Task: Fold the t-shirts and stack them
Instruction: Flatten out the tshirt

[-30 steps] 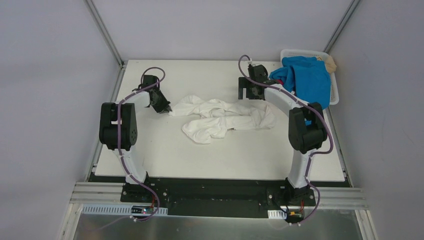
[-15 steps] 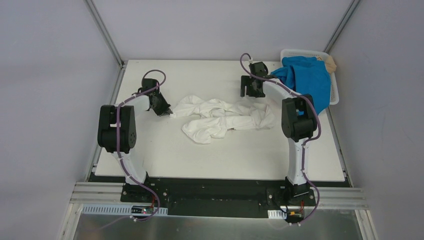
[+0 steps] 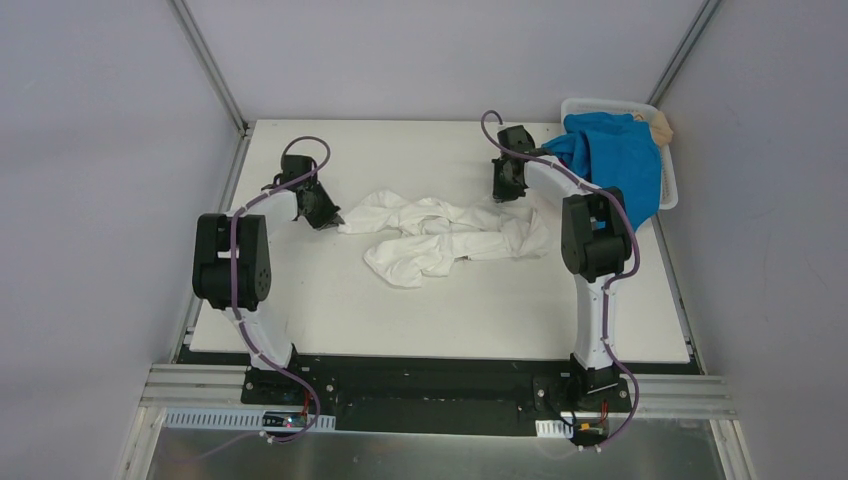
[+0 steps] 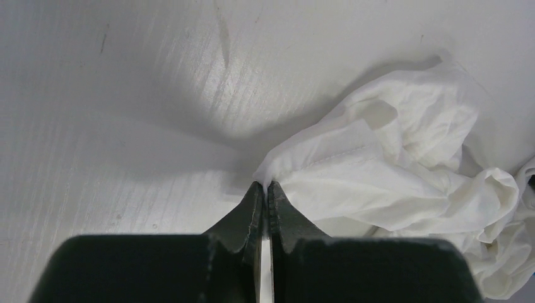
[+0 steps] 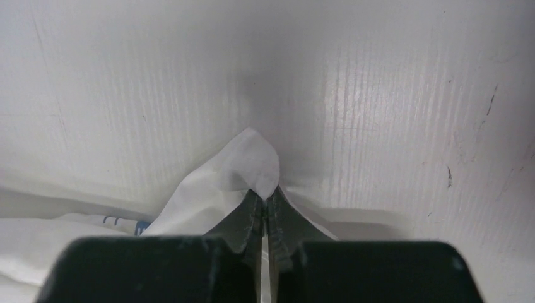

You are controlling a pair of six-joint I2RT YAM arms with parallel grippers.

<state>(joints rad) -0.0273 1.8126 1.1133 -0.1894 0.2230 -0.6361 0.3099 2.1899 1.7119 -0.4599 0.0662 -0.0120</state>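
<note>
- My left pincer (image 4: 265, 188) is closed tight, tips together, nipping the left end of the white tee (image 3: 445, 235).
- From the left wrist camera, a hemmed edge of the cloth runs straight into the tips. The rest of it bunches away to the right in loose folds.
- My right pincer (image 5: 265, 201) is closed as well. It pinches a small peak of the same tee, which stands up just above the tips.
- In the right wrist view I can make out a bit of blue print (image 5: 123, 221) on the cloth at lower left.
- From above, the white tee lies crumpled in a long twisted bunch across the middle of the worktop (image 3: 420, 320), nearer the far edge than the near one. It stretches between the two pincers.
- The left pincer sits towards the left edge, the right one towards the far right corner.
- The basket (image 3: 671, 185) stands in the far right corner.
- A blue tee (image 3: 615, 160) is heaped in the basket and hangs over its left rim, near my right wrist.
- A bit of tan tee (image 3: 661, 126) shows at the basket's far right corner.
</note>
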